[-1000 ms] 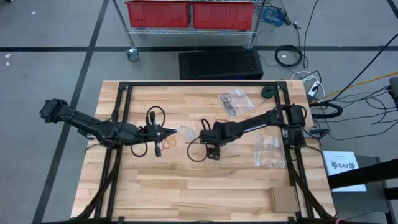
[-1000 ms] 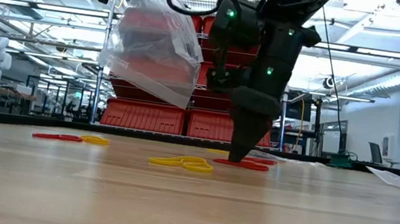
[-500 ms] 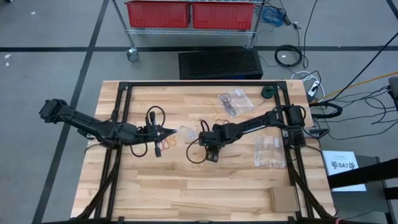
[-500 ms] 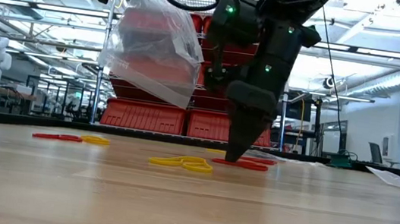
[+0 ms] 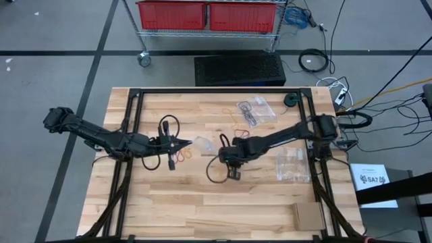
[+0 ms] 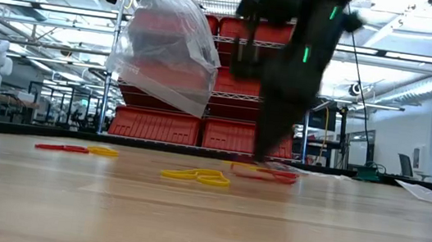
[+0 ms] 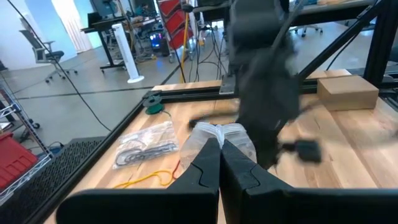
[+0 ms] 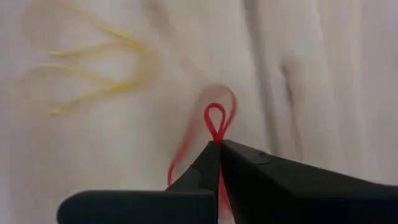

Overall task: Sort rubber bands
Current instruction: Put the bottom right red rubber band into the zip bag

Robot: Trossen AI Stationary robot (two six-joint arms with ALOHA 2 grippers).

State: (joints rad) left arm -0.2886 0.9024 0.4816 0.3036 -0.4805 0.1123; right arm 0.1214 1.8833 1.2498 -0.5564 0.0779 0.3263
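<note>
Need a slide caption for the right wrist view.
Right claw shut on a red rubber band, yellow bands lying nearby on the wooden table.

The right gripper [image 6: 271,157] is motion-blurred; its pinched red band [image 8: 216,121] partly hidden.

- A white sheet [image 5: 373,181] lies off the table at about four o'clock. It carries a dark printed logo and the text "SA7".
- No other text, label or number is readable.
</note>
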